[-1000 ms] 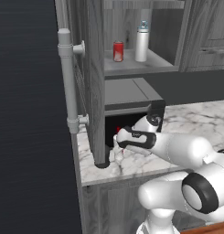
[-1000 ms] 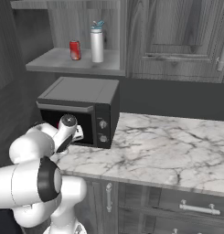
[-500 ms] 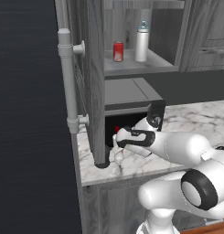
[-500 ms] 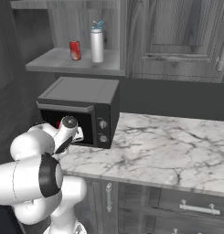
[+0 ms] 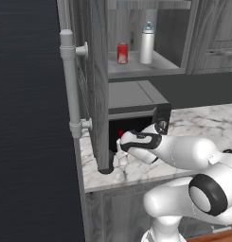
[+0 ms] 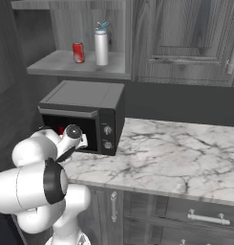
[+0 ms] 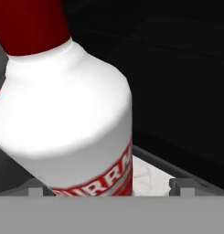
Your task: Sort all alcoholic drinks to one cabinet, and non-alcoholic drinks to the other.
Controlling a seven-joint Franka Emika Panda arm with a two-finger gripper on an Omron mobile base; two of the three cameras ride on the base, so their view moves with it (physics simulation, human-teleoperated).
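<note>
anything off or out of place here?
Nothing spilled or damaged. The red can and pale bottle stand upright on the open shelf. The white red-capped bottle looks tilted in the hand view, but that camera rolls. The claw is open around it.

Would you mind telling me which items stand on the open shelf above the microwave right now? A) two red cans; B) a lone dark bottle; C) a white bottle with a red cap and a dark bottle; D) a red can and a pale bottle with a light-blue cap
D: the red can and the pale bottle with its light-blue cap stand side by side on the shelf above the microwave.
</note>
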